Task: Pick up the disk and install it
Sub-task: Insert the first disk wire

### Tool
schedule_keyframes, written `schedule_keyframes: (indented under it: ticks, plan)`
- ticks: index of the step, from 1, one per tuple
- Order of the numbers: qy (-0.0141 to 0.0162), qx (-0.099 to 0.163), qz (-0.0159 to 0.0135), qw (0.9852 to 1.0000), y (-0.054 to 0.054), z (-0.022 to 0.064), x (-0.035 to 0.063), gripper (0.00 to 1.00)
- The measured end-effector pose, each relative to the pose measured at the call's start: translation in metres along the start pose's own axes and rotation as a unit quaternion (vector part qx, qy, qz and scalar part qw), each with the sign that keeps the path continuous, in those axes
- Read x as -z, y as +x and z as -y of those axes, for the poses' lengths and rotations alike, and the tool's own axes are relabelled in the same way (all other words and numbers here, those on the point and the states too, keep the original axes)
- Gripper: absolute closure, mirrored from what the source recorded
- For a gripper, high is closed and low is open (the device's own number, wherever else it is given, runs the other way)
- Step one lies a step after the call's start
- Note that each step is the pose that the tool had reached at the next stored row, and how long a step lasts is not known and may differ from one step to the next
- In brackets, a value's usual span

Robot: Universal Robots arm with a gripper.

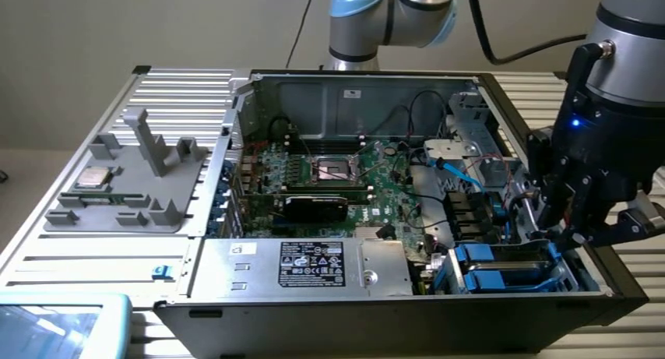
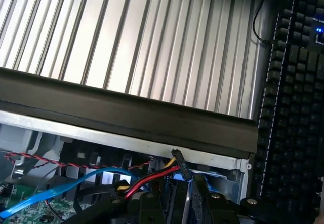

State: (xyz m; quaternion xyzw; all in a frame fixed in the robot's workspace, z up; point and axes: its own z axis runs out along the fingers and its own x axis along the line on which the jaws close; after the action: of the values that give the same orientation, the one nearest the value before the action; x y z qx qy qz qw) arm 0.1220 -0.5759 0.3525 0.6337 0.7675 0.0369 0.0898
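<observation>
Over an open computer case (image 1: 582, 297) on a ribbed metal table (image 1: 93, 258), we see the arm's gripper (image 1: 561, 233) lowered into the front corner on the exterior view's right. It sits among cables and just above the drive cage. We cannot tell how its jaws stand, or whether they have hold of anything.

The disk (image 1: 497, 267) shows by its bright blue rails, lying in that cage just beside the gripper, against the case's front wall.

Crowding the spot are a blue flat cable (image 2: 61, 183), a red cable (image 2: 152, 179) and a twisted red-and-black wire pair (image 2: 40, 159), all running towards the gripper (image 2: 182, 209) under the case's black edge (image 2: 126, 115).

On the exterior view's left of the cage we see the large grey box with the black-and-white sticker (image 1: 311, 264), and behind it the green motherboard (image 1: 395, 189) with a black card (image 1: 317, 205).

Outside the case a grey fixture (image 1: 130, 203) holds a small square silver chip (image 1: 96, 177), well apart from the gripper. A black keyboard (image 2: 293, 107) lies on the table beyond the case wall.
</observation>
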Motion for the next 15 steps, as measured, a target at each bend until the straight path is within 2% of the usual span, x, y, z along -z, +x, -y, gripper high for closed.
schedule_keyframes:
  ticks: [3,4,10,12,13,15]
  plan:
    - [-0.0071,0.001,0.0074,0.9999,0.001,0.0059,0.0011,0.65]
    - [-0.0097,0.001,0.0090,0.9999,0.001,0.0079,0.0015,0.65]
    - [-0.0267,0.000,0.0173,0.9995,0.004,0.0217,0.0039,0.65]
    - [-0.0320,0.000,0.0191,0.9993,0.004,0.0246,0.0043,0.65]
    - [-0.0342,0.000,0.0199,0.9992,0.003,0.0258,0.0046,0.65]
    - [-0.0351,0.000,0.0218,0.9991,0.000,0.0265,0.0043,0.65]
